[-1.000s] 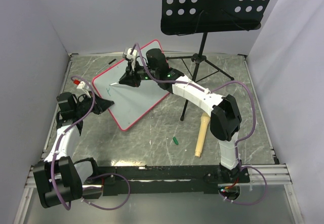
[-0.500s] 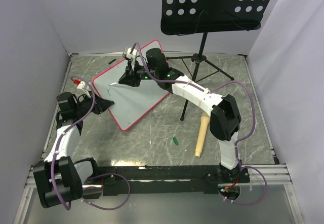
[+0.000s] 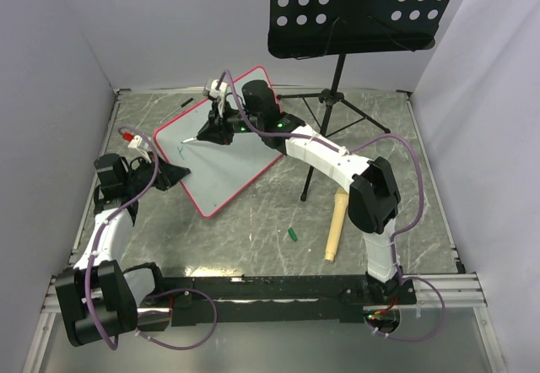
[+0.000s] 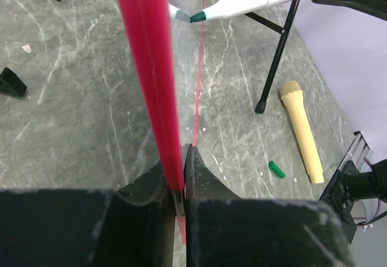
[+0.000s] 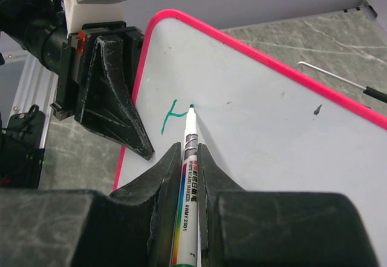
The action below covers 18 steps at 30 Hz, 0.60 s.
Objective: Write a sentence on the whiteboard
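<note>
Right wrist view: only the first green strokes of the sentence (image 5: pixel 171 117) were laid on the whiteboard (image 5: pixel 272 140) — nearly all was left to write. The marker (image 5: pixel 189 125) was clenched in the right gripper (image 5: pixel 188 148), tip at the surface; the board's edge was pinched by the left gripper (image 4: pixel 183 158) — tilted, far left on the table (image 3: pixel 270 213).

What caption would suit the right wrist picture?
The right gripper holds a marker, tip at the whiteboard, first teal strokes drawn.

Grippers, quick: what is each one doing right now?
Left gripper: closed on the whiteboard's pink edge.
Right gripper: closed on a green-tipped marker.
</note>
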### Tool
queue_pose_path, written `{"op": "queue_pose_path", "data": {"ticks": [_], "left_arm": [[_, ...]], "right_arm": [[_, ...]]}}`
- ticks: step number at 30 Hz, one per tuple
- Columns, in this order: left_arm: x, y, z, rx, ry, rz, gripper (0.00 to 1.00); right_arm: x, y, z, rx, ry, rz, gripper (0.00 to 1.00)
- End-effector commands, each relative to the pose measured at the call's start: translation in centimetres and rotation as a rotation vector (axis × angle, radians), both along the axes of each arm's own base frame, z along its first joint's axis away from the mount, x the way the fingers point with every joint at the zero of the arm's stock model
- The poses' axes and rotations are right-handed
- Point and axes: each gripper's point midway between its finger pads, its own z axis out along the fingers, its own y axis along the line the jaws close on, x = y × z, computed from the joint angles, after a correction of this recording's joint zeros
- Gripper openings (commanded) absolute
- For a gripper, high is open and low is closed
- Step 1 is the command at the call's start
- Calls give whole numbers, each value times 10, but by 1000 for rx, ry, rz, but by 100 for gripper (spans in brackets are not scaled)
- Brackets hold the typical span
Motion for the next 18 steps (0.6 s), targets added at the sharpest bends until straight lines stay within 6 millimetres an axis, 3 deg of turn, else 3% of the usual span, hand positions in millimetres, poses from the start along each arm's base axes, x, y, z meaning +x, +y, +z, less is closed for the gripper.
{"op": "queue_pose_path", "data": {"ticks": [1, 18], "left_arm": [[10, 7, 12, 83, -111, 22, 1], [13, 12, 9, 93, -94, 51, 1]], "right_arm": [[-4, 1, 9, 19, -29, 18, 0], [-13, -11, 0, 10, -28, 10, 0]]}}
